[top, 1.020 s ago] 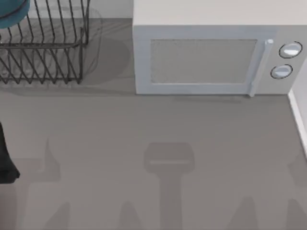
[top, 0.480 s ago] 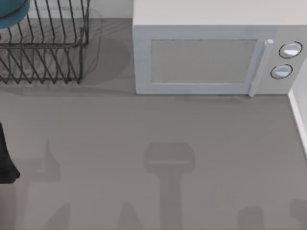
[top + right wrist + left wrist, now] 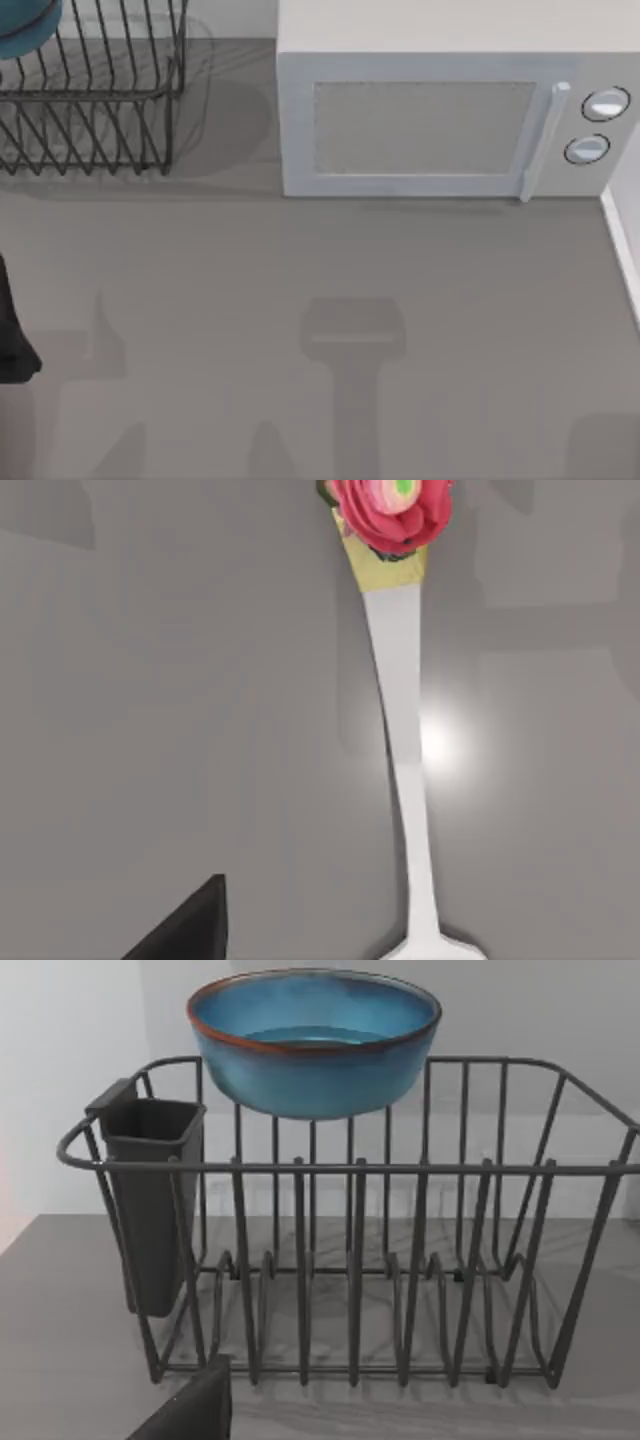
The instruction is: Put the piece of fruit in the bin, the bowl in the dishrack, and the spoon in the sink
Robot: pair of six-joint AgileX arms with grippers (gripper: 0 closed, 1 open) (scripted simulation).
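Teal-blue bowl (image 3: 314, 1045) with a thin brownish-orange rim, black wire dishrack (image 3: 400, 1290), white microwave (image 3: 440, 110), plain grey counter (image 3: 300, 300), and a white-handled spoon (image 3: 405, 770) topped with a pink-red flower pattern.

A white microwave (image 3: 450, 120), door shut with two round knobs (image 3: 596, 125) at its right, stands at the back of a grey bench (image 3: 300, 300). A dark cutlery cup (image 3: 150, 1200) hangs on wire.

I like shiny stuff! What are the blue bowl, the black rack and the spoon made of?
The bowl looks like glazed ceramic: glossy teal with a brownish rim. The dishrack looks like thin black coated metal wire. The spoon looks like plastic or painted metal, since its pale handle is matt white and the bright glint sits on the counter beside it.
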